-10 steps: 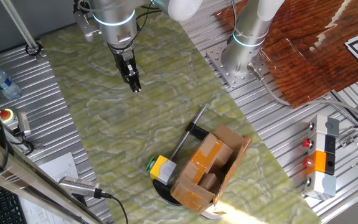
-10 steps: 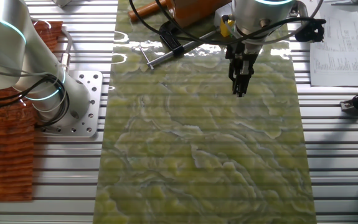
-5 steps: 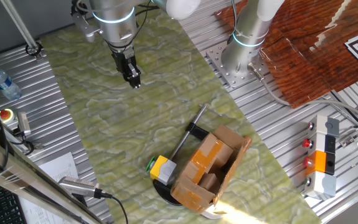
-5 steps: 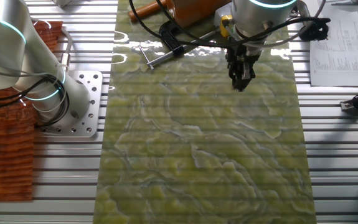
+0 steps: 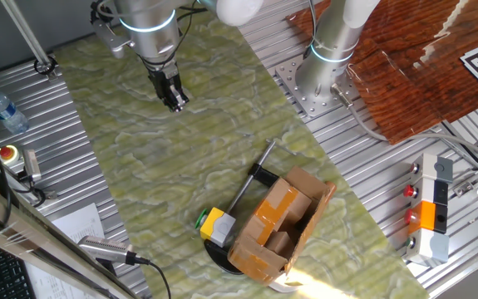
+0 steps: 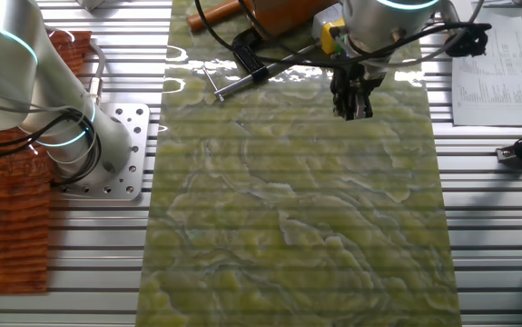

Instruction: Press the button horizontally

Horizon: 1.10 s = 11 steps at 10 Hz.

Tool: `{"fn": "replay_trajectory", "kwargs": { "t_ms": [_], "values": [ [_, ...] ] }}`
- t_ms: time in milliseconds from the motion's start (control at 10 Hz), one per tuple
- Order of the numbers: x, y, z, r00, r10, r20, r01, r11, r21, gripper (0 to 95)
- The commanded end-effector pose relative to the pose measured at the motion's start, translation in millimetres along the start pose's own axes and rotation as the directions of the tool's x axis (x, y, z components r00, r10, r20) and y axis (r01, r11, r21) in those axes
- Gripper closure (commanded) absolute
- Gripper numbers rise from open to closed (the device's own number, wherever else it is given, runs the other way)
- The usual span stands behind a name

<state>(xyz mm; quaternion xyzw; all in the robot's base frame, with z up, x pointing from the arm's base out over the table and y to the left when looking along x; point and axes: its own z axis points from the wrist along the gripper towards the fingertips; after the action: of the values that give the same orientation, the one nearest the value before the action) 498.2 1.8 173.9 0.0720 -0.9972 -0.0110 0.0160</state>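
Right now the black two-finger pincer [image 5: 174,103] hangs in the upper left of one fixed view, over the green marbled desk [image 5: 139,166], holding nothing; its fingers are nearly closed. Well apart, toward the lower middle, sits the small round green button [image 5: 199,221] on its little yellow cube-shaped box [image 5: 217,225], just beside an open brown cardboard box [image 5: 278,224]. Its face points left, so the push probably has to come sideways from there.
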Motion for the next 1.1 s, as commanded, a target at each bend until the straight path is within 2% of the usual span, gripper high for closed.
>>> {"fn": "replay_trajectory", "kwargs": {
  "t_ms": [100,400,500,600,700,800,900,1000,1100],
  "values": [
    [-0.9,0.0,0.4,1.000,-0.013,-0.009,0.013,1.000,-0.007,95.0],
    [-9.8,3.0,5.7,0.999,-0.018,-0.041,0.017,1.000,-0.013,95.0],
    [-19.2,7.4,14.7,0.998,-0.024,-0.061,0.023,1.000,-0.014,95.0],
    [-25.4,10.7,21.6,0.997,-0.029,-0.066,0.028,1.000,-0.013,95.0],
    [-38.9,19.8,38.6,0.997,-0.030,-0.071,0.030,1.000,-0.006,95.0],
    [-47.6,28.4,49.6,0.997,-0.027,-0.071,0.027,1.000,0.005,95.0],
    [-54.6,37.6,56.2,0.997,-0.019,-0.072,0.020,1.000,0.013,95.0],
    [-64.7,55.1,63.8,0.997,-0.008,-0.072,0.010,1.000,0.021,95.0],
    [-68.7,66.8,67.0,0.997,-0.005,-0.071,0.007,1.000,0.022,95.0]
  ]
}}
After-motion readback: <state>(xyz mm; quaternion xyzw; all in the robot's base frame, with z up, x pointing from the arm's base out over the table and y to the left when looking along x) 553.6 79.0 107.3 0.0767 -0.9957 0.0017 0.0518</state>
